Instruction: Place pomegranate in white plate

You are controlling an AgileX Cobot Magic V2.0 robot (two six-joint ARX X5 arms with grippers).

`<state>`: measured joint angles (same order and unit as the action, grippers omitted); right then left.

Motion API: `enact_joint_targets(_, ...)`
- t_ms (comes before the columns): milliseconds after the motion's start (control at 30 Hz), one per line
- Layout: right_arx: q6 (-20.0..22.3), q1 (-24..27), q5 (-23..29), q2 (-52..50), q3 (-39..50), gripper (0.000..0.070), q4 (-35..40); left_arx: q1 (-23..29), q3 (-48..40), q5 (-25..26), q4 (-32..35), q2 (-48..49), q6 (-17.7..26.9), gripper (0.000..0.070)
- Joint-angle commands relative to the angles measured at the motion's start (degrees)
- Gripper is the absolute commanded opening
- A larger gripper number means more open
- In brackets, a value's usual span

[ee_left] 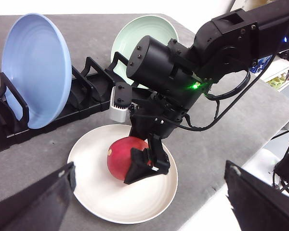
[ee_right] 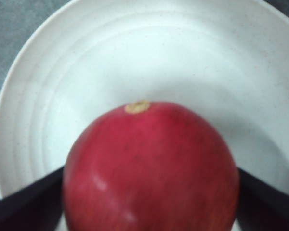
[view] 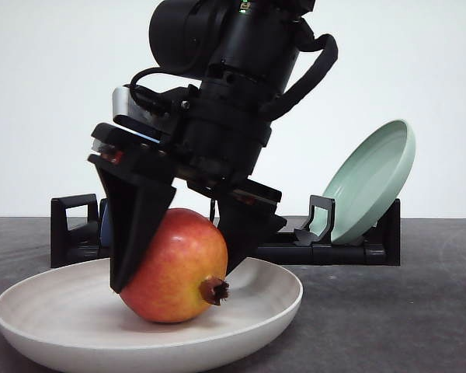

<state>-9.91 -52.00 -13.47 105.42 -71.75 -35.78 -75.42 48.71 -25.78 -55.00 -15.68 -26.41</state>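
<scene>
Pomegranate (view: 173, 268) resting in white plate (view: 54, 326), clasped by right gripper (view: 179, 249).
Left wrist view adds the blue plate (ee_left: 36, 67) (racked upright); left gripper (ee_left: 149, 192) spread open.

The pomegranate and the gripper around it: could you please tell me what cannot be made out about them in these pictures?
- Front view: the right gripper fingers cover both flanks of the pomegranate, so pad contact is hidden.
- Right wrist view: the pomegranate is cut off by the bottom edge and blurred; it hides the white plate beneath.
- Left wrist view: one finger covers the fruit's near side, and the left gripper finger bases are cut off by the frame.
</scene>
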Motion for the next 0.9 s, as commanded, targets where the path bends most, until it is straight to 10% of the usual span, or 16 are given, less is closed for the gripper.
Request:
enact_joint_targets(0,-0.26,-0.74,-0.16,1.3,-0.97,0.07,0.13,-0.78,0.31,-0.39,0.59,-0.15,-0.26,0.0589)
enact_joint_targets(400,1.91,1.29,0.44,-12.78,-1.88,0.07,-6.35,-0.79,0.31,-0.39,0.58,-0.15,-0.22,0.0589)
enact_joint_targets(633,2.29,2.8,10.13,-31.2,0.07,0.07,-19.56,-0.78,0.31,-0.39,0.57,-0.15,-0.21,0.0589)
enact_joint_targets(867,1.44,2.79,14.07,-52.36,9.33,0.07,-17.69,-0.76,0.31,-1.43,0.59,-0.15,0.27,0.0589)
